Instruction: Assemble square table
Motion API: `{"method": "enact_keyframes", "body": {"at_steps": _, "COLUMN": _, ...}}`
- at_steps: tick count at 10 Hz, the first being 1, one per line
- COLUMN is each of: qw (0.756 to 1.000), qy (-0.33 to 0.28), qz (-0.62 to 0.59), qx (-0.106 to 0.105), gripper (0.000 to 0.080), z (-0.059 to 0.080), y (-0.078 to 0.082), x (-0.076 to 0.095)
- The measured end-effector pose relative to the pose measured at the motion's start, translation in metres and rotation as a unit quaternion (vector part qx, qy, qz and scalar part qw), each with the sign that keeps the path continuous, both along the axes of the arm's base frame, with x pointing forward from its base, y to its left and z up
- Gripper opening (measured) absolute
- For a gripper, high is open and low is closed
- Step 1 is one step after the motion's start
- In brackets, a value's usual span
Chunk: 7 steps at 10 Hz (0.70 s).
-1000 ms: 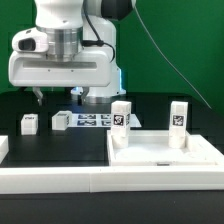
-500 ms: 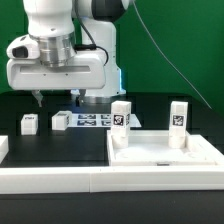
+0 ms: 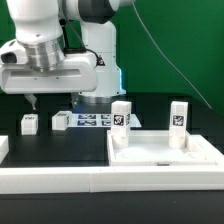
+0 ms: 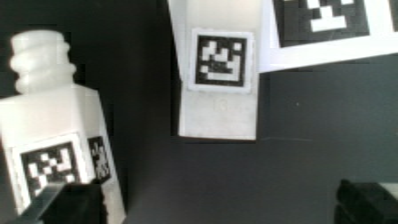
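You are partway through fitting the legs. The tabletop [image 3: 165, 152] sits at the lower right of the exterior view; the first standing leg [image 3: 121, 115] is upright at its far corner on the exterior view's left, and the second standing leg [image 3: 179, 115] is upright at its far corner on the right. I judge two legs remain to be fitted.

Those two lie on the black table [image 3: 150, 100] at the middle left of the exterior view, apart from each other: the outer loose leg [image 3: 29, 123], and the inner loose leg [image 3: 60, 120] just beside the marker board [image 3: 95, 120].

Your gripper [image 4: 214, 198] hovers above them; it holds nothing, and its fingers [image 4: 365, 195] are spread wide. In the wrist view the inner loose leg [image 4: 222, 85] lies roughly midway between the fingers, while the outer loose leg [image 4: 54, 130] lies by one fingertip.

The step in hand looks like fetching the third leg. Your next move calls for centring over one leg, lowering until the fingers straddle its narrow sides, then closing; take care that a finger does not land on the neighbouring leg.
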State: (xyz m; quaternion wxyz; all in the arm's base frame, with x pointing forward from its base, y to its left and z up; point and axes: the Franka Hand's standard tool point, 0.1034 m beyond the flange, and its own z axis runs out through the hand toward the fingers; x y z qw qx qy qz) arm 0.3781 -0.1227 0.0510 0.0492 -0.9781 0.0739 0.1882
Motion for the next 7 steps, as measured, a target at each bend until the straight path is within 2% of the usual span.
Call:
{"method": "enact_keyframes", "body": {"at_steps": 1, "qw": 0.999, "qy": 0.05, "qz": 0.001, "qx": 0.015, "gripper": 0.0648, "z": 0.0, "y": 0.002, "x": -0.002}}
{"method": "enact_keyframes", "body": {"at_steps": 2, "qw": 0.998, "qy": 0.062, "qz": 0.004, "qx": 0.013, "gripper": 0.0648, "z": -0.004, "y": -0.001, "x": 0.006}}
{"method": "enact_keyframes", "body": {"at_steps": 4, "qw": 0.991, "qy": 0.127, "qz": 0.006, "qx": 0.031, "gripper": 0.0648, "z": -0.007, "y": 0.003, "x": 0.001}}
{"method": "enact_keyframes", "body": {"at_steps": 7, "qw": 0.978, "qy": 0.204, "qz": 0.011, "qx": 0.044, "gripper": 0.0648, "z": -0.014, "y": 0.006, "x": -0.002}}
